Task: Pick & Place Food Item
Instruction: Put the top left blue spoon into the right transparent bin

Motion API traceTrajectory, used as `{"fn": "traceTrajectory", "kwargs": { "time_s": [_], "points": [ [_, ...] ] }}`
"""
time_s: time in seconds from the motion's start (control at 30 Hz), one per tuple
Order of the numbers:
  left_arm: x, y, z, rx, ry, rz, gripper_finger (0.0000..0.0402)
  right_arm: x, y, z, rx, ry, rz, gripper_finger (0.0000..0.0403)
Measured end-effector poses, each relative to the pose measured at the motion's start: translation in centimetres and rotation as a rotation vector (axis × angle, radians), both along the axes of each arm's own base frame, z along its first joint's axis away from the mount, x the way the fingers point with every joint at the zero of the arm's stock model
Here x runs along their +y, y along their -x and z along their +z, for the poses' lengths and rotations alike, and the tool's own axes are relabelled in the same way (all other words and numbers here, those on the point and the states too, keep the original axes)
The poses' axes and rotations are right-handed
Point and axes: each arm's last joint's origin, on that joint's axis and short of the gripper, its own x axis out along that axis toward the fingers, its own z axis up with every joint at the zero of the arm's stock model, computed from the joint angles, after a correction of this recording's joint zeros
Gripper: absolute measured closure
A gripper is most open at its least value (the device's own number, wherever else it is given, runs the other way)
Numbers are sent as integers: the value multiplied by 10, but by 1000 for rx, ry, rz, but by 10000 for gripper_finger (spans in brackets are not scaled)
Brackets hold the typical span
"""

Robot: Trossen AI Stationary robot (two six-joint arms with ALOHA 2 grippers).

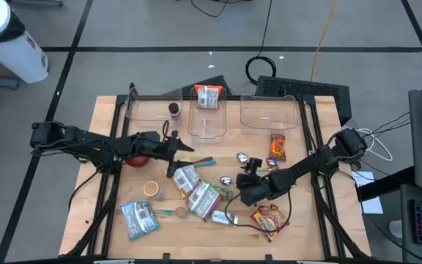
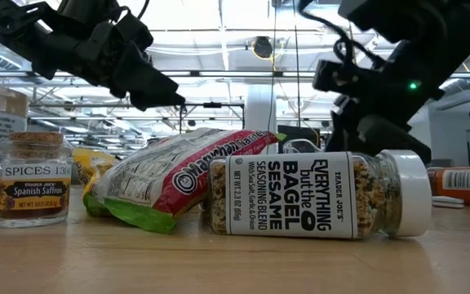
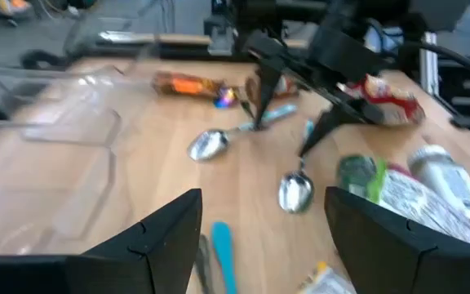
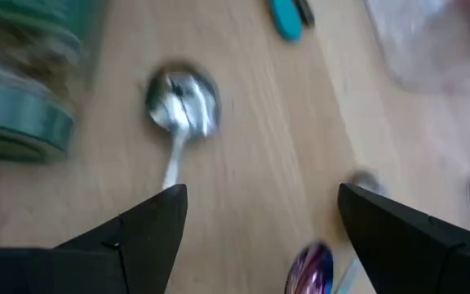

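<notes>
My left gripper [image 1: 187, 148] [image 3: 263, 229] hovers open over the table's middle left, pointing toward the right edge, with nothing between its fingers. My right gripper [image 1: 244, 183] [image 4: 259, 237] is open too, slanting down over bare wood just short of a metal spoon [image 4: 182, 102] [image 1: 226, 180]. Food lies loose on the wood: a candy bar [image 1: 277, 147], a red snack bag [image 1: 268, 220], a red-and-white bag [image 2: 178, 175] and a lying seasoning bottle [image 2: 317, 194]. A further snack bag [image 1: 209, 95] sits in the middle clear bin [image 1: 207, 128].
Three clear bins stand along the far edge [image 1: 152, 106] [image 1: 269, 114]. A second spoon [image 1: 242, 157], a blue-handled tool [image 3: 221, 245], a blue bag [image 1: 139, 218], a saffron jar [image 2: 31, 178] and a small dark jar [image 1: 174, 110] are scattered about. A metal spoon lies between the two grippers.
</notes>
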Motion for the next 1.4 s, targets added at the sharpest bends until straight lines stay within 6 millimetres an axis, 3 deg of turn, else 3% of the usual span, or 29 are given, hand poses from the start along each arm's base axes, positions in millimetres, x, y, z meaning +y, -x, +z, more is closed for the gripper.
{"fn": "traceTrajectory", "kwargs": {
  "time_s": [0.3, 0.43, 0.63, 1.2, 1.4],
  "points": [
    [-8, -17, -20, -2, 2, -35, 135, -4, 9, -1, 48, -28, -129, 95],
    [-8, -22, -23, -37, 23, -28, 135, -8, 9, -1, 58, -23, -142, 114],
    [-7, -24, -24, -62, 21, -29, 135, -13, 9, -1, 79, -17, -163, 172],
    [-7, -25, -22, -85, 15, -30, 135, -23, 6, -2, 90, -40, -192, 391],
    [-7, -25, -21, -89, 15, -30, 135, -23, 6, 2, 81, -41, -175, 398]
  ]
}}
